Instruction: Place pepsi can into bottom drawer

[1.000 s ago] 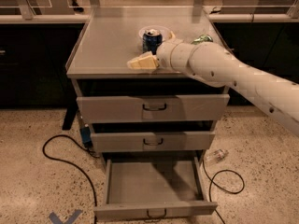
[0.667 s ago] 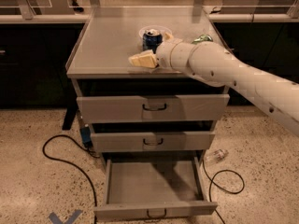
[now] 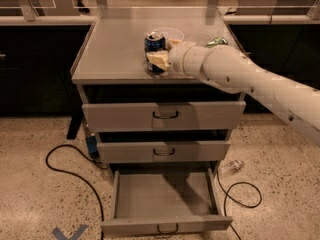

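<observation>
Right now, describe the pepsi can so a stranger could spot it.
Find the grey three-drawer cabinet; on its top, near the front edge, stands the pepsi can, with the claw at its front. It is dark blue, unlike the green can behind the arm.

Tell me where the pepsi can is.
In the camera view the pepsi can stands on the cabinet top near its front edge, the claw just in front of it.

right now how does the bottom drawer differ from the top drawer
The bottom drawer is pulled far out, inside showing; the top drawer shows only its front. The bottom drawer sits lowest, the top drawer highest. Both are grey. The gripper is at the pepsi can on the cabinet.
</observation>
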Robot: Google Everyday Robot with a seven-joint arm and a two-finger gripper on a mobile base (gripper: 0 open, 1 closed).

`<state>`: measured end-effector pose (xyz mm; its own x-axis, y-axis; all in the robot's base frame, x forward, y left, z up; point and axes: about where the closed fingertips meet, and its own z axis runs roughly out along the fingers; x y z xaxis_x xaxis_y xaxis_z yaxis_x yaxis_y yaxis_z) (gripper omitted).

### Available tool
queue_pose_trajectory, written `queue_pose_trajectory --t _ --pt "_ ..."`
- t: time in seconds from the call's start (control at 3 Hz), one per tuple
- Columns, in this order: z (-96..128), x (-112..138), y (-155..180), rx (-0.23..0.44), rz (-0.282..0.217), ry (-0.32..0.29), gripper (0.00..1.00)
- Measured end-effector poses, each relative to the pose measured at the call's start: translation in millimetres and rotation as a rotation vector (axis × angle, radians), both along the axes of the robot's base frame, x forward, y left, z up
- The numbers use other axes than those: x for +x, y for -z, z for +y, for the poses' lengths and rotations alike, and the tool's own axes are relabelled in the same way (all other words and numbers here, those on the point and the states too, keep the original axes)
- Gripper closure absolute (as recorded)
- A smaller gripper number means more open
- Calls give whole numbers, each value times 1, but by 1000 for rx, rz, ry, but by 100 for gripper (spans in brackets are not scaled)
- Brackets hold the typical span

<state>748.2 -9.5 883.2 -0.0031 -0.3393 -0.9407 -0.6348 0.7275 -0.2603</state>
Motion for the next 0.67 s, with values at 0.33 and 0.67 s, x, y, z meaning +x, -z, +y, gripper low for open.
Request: queue_pose_trajectory --t 0.33,0.67 --pt "0 0 0 0 0 0 88" --pt "2 -8 0 -8 -1 -6 100"
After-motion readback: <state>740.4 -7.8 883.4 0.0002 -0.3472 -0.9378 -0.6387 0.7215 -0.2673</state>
